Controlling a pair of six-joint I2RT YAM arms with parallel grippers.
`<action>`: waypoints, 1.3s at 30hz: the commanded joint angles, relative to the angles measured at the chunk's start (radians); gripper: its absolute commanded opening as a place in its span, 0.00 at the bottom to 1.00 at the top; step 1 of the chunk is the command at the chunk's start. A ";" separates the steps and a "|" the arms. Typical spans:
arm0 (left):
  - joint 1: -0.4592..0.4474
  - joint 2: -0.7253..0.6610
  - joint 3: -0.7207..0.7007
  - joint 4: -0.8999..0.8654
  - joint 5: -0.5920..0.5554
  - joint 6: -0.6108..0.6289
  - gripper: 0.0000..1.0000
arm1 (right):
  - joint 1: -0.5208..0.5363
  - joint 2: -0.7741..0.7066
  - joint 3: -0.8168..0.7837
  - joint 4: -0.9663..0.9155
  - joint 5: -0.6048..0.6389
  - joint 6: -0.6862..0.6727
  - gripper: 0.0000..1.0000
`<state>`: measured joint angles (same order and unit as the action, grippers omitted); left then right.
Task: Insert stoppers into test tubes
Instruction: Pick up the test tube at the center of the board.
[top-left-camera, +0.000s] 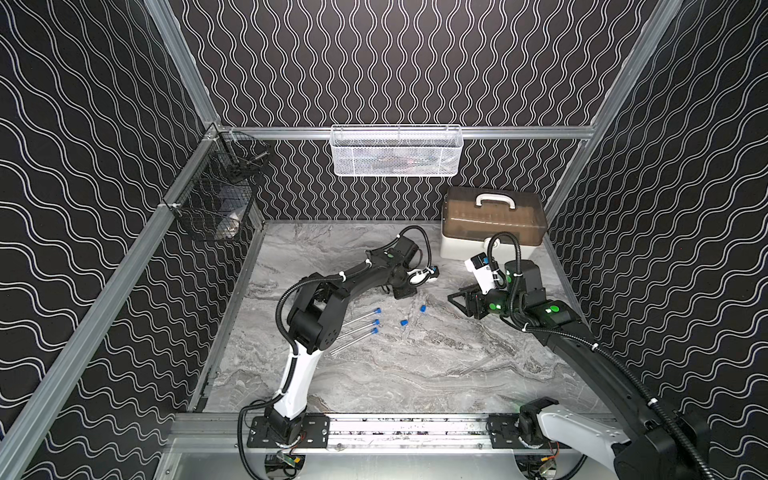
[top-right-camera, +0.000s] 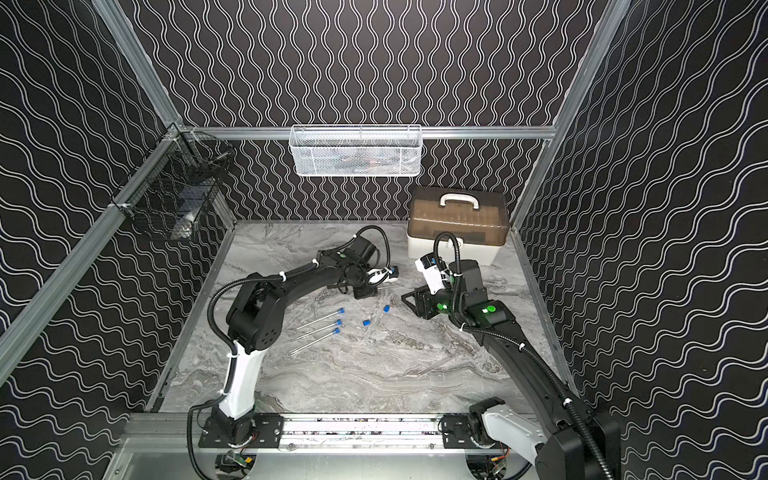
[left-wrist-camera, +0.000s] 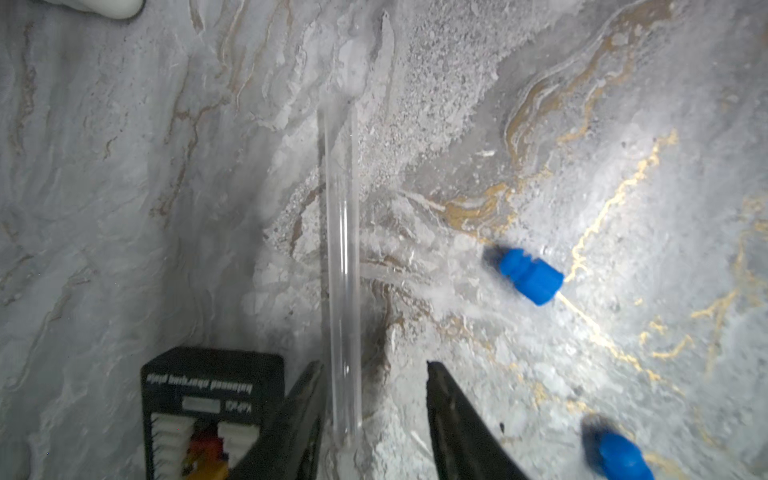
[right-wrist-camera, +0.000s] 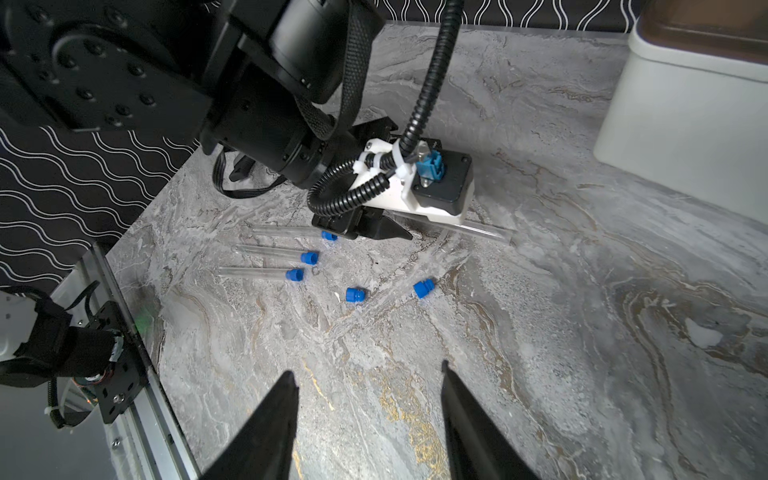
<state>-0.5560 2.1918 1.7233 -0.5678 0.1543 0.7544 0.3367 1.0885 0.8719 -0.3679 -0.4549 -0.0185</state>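
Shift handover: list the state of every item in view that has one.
Three test tubes in a row: stoppered, lying flat.
Fourth test tube: unstoppered, lying between the jaws of the left hand.
Loose stopper: lying loose, not inserted.
Other loose stopper: same.
Left hand: open around that tube.
Right hand: open, empty.
Storage box: lid shut.

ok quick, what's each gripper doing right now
Left gripper: open, fingers either side of a bare test tube, not closed on it.
Right gripper: open, empty.
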 joint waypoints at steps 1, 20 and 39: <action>-0.002 0.044 0.035 0.006 0.011 -0.022 0.45 | -0.001 0.003 0.015 -0.006 -0.010 -0.001 0.54; -0.008 0.140 0.109 -0.094 -0.047 -0.073 0.29 | -0.001 0.019 0.024 -0.031 -0.034 -0.033 0.54; -0.015 0.149 0.119 -0.140 -0.107 -0.047 0.05 | -0.005 0.006 0.027 -0.060 -0.019 -0.051 0.52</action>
<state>-0.5709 2.3356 1.8668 -0.6407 0.0860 0.6830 0.3325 1.1030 0.8932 -0.4137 -0.4778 -0.0486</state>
